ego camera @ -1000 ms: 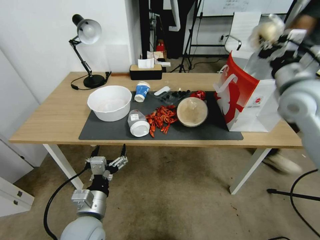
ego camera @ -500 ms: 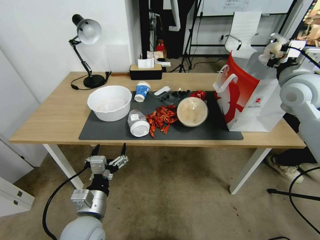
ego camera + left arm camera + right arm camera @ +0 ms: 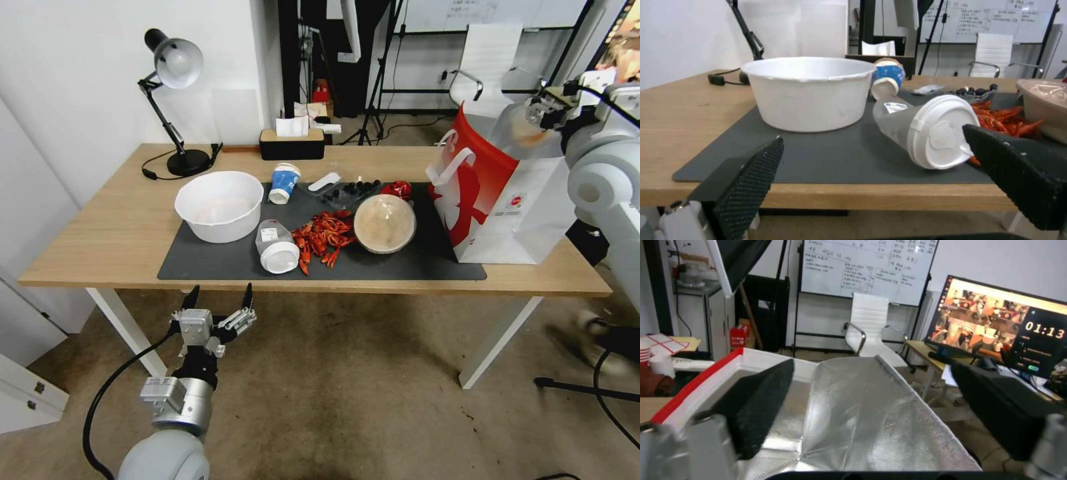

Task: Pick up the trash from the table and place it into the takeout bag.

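On the table [image 3: 100,227] lies the trash: a brownish-clear round dish [image 3: 385,223], a tipped white-lidded clear cup [image 3: 277,247] [image 3: 925,130], a blue-and-white paper cup [image 3: 285,181] [image 3: 888,76], a red wrapper [image 3: 400,189] and red shell scraps [image 3: 325,237]. The takeout bag [image 3: 500,200] stands open at the right end. My right gripper [image 3: 553,110] [image 3: 871,386] hovers over the bag's mouth, open and empty, above the silver foil lining [image 3: 862,413]. A blurred pale lump [image 3: 527,133] shows just inside the bag. My left gripper [image 3: 217,310] [image 3: 873,133] hangs open in front of the table's front edge.
A white bowl [image 3: 219,205] and a clear tray of dark bits [image 3: 350,192] sit on the grey mat [image 3: 213,267]. A black lamp [image 3: 175,67] and tissue box [image 3: 291,143] stand at the back. A white chair [image 3: 487,60] is behind the bag.
My right gripper came down over the bag's mouth and opened. The pale balled bag it held is no longer between its fingers. The left arm stayed put.
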Motion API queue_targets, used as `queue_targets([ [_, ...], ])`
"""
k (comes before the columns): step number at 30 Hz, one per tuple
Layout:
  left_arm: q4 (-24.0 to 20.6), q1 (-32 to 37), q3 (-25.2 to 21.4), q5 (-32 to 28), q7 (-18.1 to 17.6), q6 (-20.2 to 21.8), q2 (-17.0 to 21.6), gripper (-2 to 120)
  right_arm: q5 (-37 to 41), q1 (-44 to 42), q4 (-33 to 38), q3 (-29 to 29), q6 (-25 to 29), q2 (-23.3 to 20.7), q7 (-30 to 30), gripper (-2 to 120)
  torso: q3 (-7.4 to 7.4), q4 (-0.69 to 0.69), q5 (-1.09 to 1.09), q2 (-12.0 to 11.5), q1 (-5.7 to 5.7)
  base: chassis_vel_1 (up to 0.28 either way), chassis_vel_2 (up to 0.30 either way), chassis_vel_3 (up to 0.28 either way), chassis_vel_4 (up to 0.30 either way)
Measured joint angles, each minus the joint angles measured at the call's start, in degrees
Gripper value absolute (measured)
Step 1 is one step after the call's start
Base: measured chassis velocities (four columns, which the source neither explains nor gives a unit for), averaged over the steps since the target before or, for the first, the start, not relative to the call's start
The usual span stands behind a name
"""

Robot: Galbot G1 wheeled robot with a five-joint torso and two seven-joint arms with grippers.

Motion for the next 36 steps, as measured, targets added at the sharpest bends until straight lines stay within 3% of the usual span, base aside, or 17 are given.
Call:
queue_targets([
  [6,0.18,-0.49,-0.04,-0.47,-0.01,0.00,0.43,100,0.66,-0.58,0.21,0.17,1.68,0.23,-1.05,100,0.00,-0.01,0.00,0.00,0.00,0.000,0.000,0.000,0.000],
  [11,-0.30,-0.70,-0.47,-0.97,-0.02,0.00,0.76,100,6.18,-1.44,3.06,0.74,10.70,1.14,-3.15,100,0.00,0.01,0.00,0.00,0.00,0.000,0.000,0.000,0.000],
  [15,-0.33,-0.90,-0.57,-1.19,-0.03,0.00,0.81,100,7.70,-2.42,5.16,1.26,13.51,1.59,-4.14,100,0.00,0.01,0.00,0.00,0.00,0.000,0.000,0.000,0.000],
  [16,-0.33,-1.22,-0.60,-1.38,-0.05,0.00,0.81,100,8.76,-4.99,8.62,2.39,16.67,2.35,-5.82,100,0.00,0.01,-0.01,0.00,0.00,0.000,0.000,0.000,0.000],
  [21,-0.23,-1.49,-0.63,-1.51,-0.09,0.01,0.67,100,8.72,-11.70,14.15,4.34,20.25,3.42,-9.19,100,0.00,0.00,-0.01,0.00,0.00,0.000,0.000,0.000,0.000],
  [23,-0.08,-1.58,-0.83,-1.53,-0.09,0.01,0.48,100,5.74,-20.76,19.51,6.43,22.65,5.37,-12.31,100,0.00,-0.01,0.00,0.00,0.00,0.000,0.000,0.000,0.000],
  [31,0.48,-1.59,-1.59,-1.63,0.07,-0.38,0.34,100,-7.62,-39.89,26.28,8.23,26.39,14.09,-18.17,100,0.00,0.01,-0.01,0.00,0.00,0.000,0.000,0.000,0.000],
  [34,0.66,-1.47,-2.00,-1.62,0.18,-0.71,0.12,100,-14.31,-47.18,27.45,8.77,29.74,17.51,-20.61,100,-0.01,0.00,-0.01,0.00,0.00,0.000,0.000,0.000,0.000],
  [36,0.90,-1.31,-2.17,-1.59,0.21,-1.07,-0.17,100,-20.04,-53.77,27.72,8.68,34.93,21.13,-22.29,100,-0.01,0.00,-0.01,0.00,0.00,0.000,0.000,0.000,0.000],
])
